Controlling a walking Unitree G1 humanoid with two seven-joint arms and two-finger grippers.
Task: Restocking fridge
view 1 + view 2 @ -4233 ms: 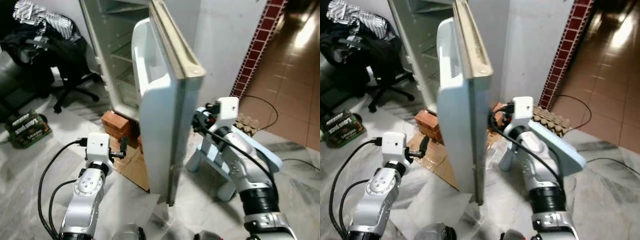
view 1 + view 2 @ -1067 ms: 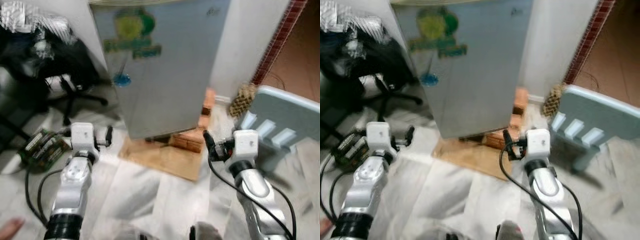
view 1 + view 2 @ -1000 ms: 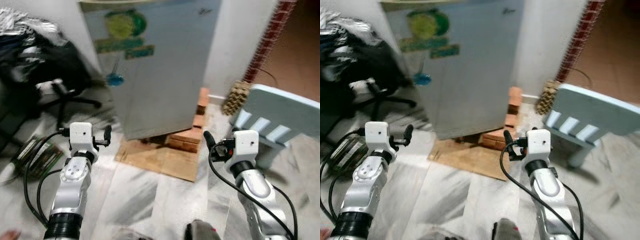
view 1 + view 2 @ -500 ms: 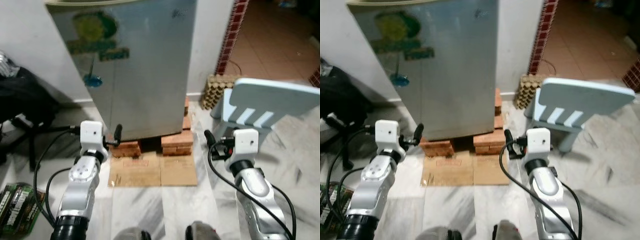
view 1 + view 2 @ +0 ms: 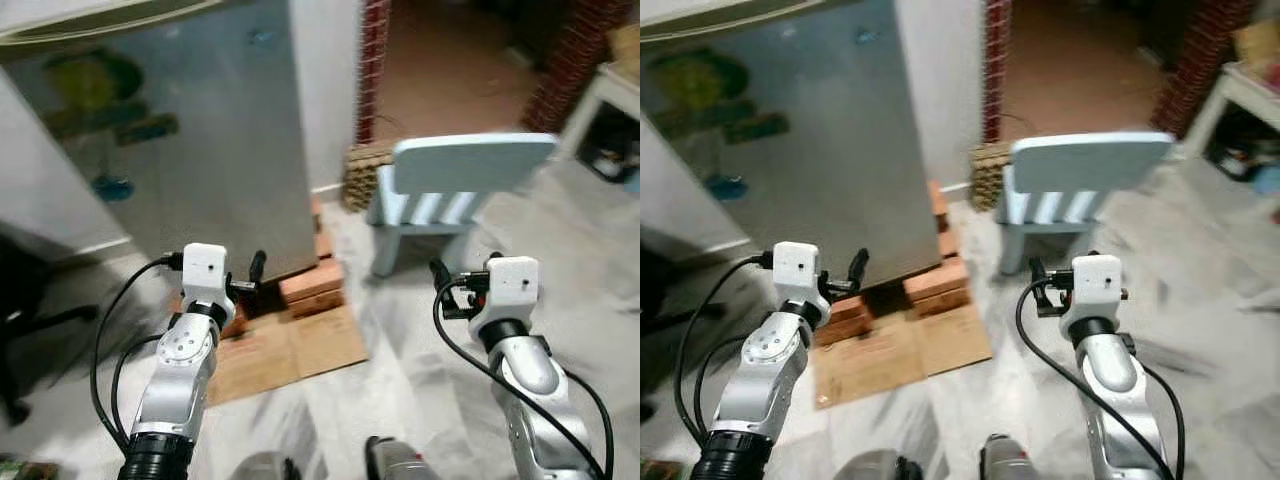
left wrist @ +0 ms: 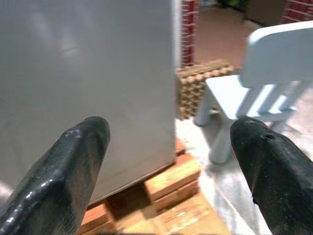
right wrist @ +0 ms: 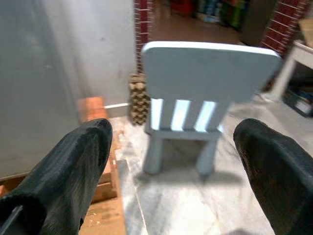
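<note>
While the robot stands on the pale marble floor [image 5: 420,380], the grey fridge [image 5: 190,130] sits at about eleven o'clock from it, and its door is shut. The fridge has faded stickers on the front. It rests on red bricks [image 5: 310,285], and a flat piece of cardboard [image 5: 290,350] lies on the floor just in front of them.

At about one o'clock is a small light blue chair [image 5: 1085,165]. A stack of egg trays [image 7: 139,98] leans by the wall between the fridge and the chair, next to a red brick pillar [image 5: 995,60].

The left gripper [image 6: 166,161] is held up in front of the robot, pointing at the bottom corner of the fridge. Its two black fingers [image 6: 68,171] are spread wide apart and hold nothing. The right gripper [image 7: 181,171] is also up, pointing at the chair. Its fingers [image 7: 73,171] are wide apart too, with nothing between them.

With the door closed and both grippers empty, it looks like one part of the job is finished. I see the edge of a pack of drinks on the floor at the robot's left. If more must go in, the robot will need to fetch it and open the door once more.
</note>
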